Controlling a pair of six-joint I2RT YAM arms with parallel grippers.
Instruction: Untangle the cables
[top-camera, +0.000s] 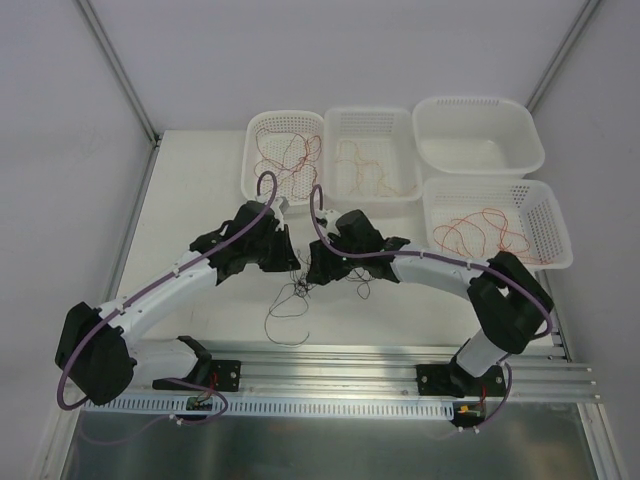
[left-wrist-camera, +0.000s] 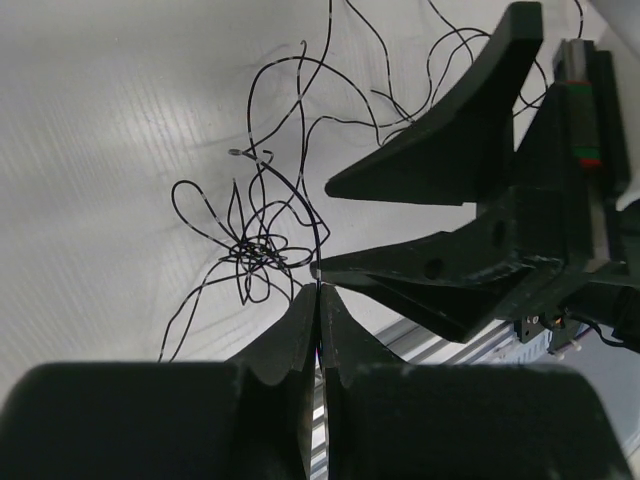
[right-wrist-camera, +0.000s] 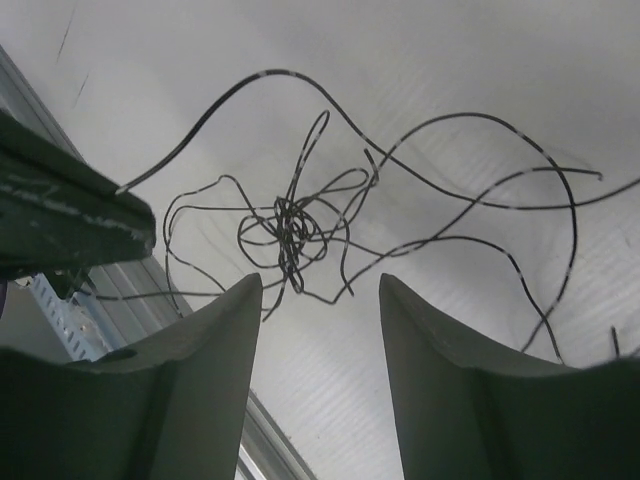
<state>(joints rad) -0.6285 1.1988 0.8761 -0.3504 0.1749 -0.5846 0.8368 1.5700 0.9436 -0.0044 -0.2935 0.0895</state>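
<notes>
The cables still loose on the table are thin black wires (top-camera: 289, 303) with a small knot (left-wrist-camera: 262, 250) at their middle and loose loops spreading around it. My left gripper (left-wrist-camera: 318, 290) is shut on one black strand that rises from the knot's right side. My right gripper (right-wrist-camera: 320, 285) is open, with its fingers (right-wrist-camera: 225, 330) standing apart just short of the knot (right-wrist-camera: 290, 235) and nothing between them. In the top view both grippers meet tip to tip over the tangle, the left gripper (top-camera: 292, 266) facing the right gripper (top-camera: 314, 268).
Four white baskets line the back. The left basket (top-camera: 252, 180) holds red and orange wires, the middle basket (top-camera: 372, 118) orange ones, the near right basket (top-camera: 552, 215) red and orange ones. The far right basket (top-camera: 478, 108) shows nothing inside. An aluminium rail (top-camera: 330, 360) runs along the near edge.
</notes>
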